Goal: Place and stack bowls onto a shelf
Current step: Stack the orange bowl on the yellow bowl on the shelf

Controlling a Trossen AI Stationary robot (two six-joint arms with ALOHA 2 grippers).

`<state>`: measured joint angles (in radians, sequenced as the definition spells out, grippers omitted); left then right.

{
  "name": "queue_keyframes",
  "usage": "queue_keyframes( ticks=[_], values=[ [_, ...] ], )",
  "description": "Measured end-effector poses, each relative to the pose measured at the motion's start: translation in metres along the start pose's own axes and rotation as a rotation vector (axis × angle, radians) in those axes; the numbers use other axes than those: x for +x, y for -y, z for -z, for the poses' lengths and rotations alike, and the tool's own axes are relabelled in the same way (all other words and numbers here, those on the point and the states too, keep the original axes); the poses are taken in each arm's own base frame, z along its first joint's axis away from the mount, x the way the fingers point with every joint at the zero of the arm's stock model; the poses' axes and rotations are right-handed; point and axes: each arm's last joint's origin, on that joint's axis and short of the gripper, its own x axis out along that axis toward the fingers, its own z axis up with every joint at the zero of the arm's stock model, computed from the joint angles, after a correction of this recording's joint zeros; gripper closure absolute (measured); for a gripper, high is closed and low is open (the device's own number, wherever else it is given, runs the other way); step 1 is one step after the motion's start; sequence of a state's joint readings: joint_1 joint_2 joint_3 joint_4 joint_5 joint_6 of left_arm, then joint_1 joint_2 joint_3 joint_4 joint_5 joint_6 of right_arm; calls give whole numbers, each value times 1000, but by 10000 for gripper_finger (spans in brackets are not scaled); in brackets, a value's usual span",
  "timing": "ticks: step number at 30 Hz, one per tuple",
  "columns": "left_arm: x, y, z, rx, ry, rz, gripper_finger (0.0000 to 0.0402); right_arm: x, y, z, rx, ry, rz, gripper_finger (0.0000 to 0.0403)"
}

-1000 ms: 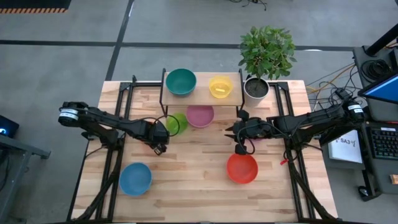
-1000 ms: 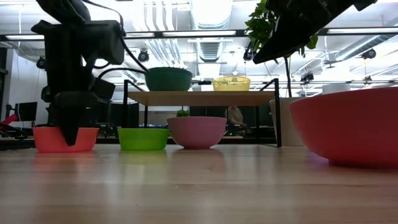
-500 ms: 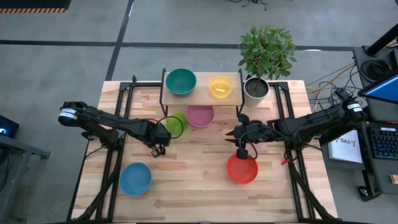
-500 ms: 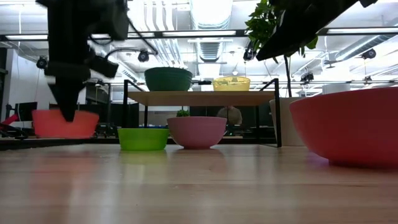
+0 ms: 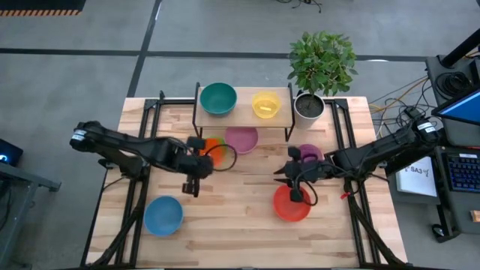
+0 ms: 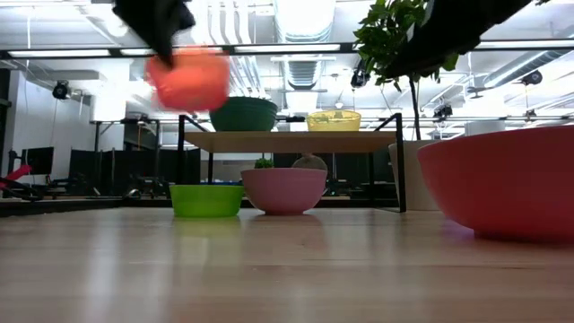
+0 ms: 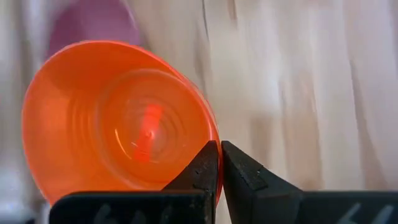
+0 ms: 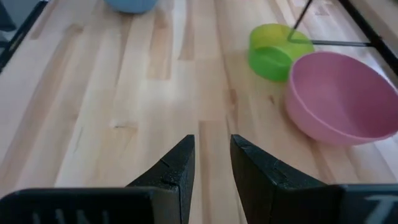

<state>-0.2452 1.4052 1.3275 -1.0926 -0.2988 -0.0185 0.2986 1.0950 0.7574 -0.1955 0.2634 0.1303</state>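
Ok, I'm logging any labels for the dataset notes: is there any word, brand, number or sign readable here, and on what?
None can be read for certain.
White sheet beside the table, right of the right arm: a short line of dark print, too small to read.
The bowls, the shelf and the grippers show no lettering.

Dark jointed arms, black wedge-shaped fingers (image 8: 174, 168)

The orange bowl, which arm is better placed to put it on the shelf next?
Left. The left gripper is already shut on the orange bowl, raised beside the shelf. The right gripper is open over the red bowl, farther off.
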Motion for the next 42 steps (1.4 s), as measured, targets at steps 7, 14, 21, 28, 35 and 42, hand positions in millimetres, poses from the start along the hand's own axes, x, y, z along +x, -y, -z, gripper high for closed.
queue_keyframes(
  ticks=[7,14,21,28,35,42],
  values=[
    [-21,-34,-43,214,370,-153,402,-9,-1,-2,-14,34,-15,310],
    [-18,-97,-58,183,583,-274,402,-31,-1,-1,-8,47,-40,310],
    [6,-144,-74,124,622,-273,401,-47,-7,9,-17,93,-70,310],
    [39,-183,-89,94,510,-291,401,-56,-5,17,0,124,-52,310],
    [65,-201,-102,88,372,-234,401,-57,-3,24,17,122,-42,310],
    [75,-212,-116,58,267,-174,401,-57,-3,23,30,124,-43,310]
  ],
)
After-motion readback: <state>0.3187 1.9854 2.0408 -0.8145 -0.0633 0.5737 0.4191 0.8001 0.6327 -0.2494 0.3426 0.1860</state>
